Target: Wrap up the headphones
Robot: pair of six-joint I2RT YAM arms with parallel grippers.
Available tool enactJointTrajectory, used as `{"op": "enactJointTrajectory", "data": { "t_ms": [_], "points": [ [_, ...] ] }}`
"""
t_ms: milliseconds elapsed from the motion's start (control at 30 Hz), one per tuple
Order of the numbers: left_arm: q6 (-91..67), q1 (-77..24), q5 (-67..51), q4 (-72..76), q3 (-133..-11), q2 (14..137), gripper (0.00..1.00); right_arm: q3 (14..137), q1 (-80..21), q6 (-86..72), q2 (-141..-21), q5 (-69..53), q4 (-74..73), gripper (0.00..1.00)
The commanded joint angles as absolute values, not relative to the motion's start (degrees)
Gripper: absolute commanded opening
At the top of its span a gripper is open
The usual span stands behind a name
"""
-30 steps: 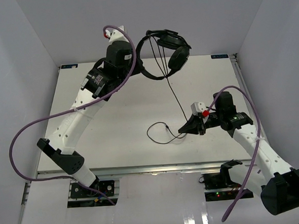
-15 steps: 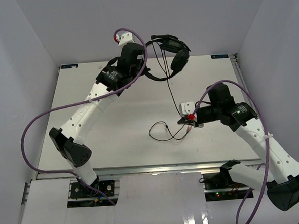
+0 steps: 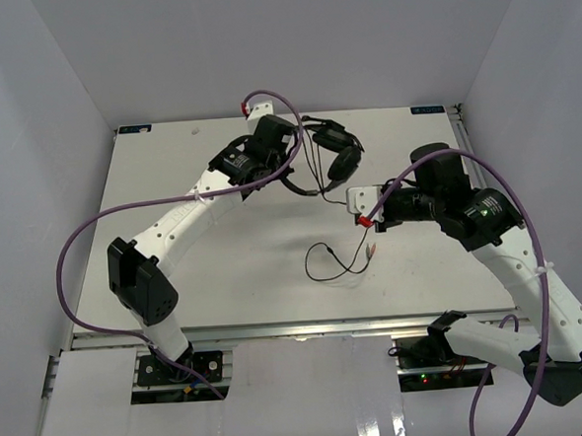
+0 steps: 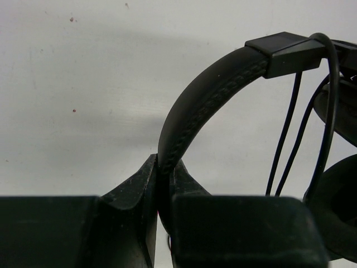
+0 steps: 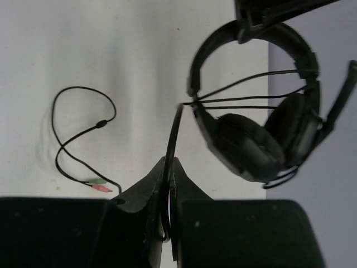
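Two arms reach over the white table (image 3: pixel 226 281), and each one has its fingers pressed together on something black. The left gripper (image 4: pixel 163 170) pinches the stitched headband of the headphones (image 3: pixel 338 154) and holds them up over the far middle part of the table. From above, the earcups hang to the right of this gripper. In the left wrist view the headband comes out from between the two fingers and bends to the right, and thin strands of cord pass under it there. The right gripper (image 5: pixel 169 167) is closed on the thin cord (image 3: pixel 335 265), which goes straight up from between its fingertips. It stands a little nearer than the headphones and to their right, apart from the earcups. In its own camera, several strands of cord are stretched across the headphones, just above the round padded earcups. The free part of the cord lies on the table in a loose loop, nearer than both grippers. It ends in two small plugs (image 5: pixel 98 185), one green and one pink, which lie side by side. Thick purple cables (image 3: pixel 71 261) curve along both arms.
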State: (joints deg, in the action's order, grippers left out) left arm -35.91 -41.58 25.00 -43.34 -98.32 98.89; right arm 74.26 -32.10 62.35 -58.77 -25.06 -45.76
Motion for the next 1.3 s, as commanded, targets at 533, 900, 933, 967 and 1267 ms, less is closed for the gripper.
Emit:
{"op": "enactJointTrajectory", "data": {
  "t_ms": [533, 900, 933, 967, 1267],
  "points": [
    [-23.12, -51.50, 11.47, -37.57, -86.70, 87.80, 0.00, 62.23, -32.48, 63.81, -52.47, -7.16, -19.82, 0.15],
    [-18.92, -51.77, 7.12, -37.53, -82.36, 84.82, 0.00, 64.06, -30.85, 60.48, -54.22, -10.01, -17.14, 0.16],
    [-18.59, -51.77, 7.47, -37.78, -82.30, 84.81, 0.00, 64.38, -30.65, 60.22, -54.43, -10.22, -17.34, 0.16],
    [-18.33, -51.77, 8.06, -38.15, -82.30, 84.81, 0.00, 64.69, -30.50, 60.03, -54.56, -10.55, -17.65, 0.16],
    [-19.61, -51.59, 24.54, -44.88, -83.89, 86.42, 0.00, 65.50, -30.32, 58.50, -51.57, -16.69, -21.94, 0.16]
  ]
}}
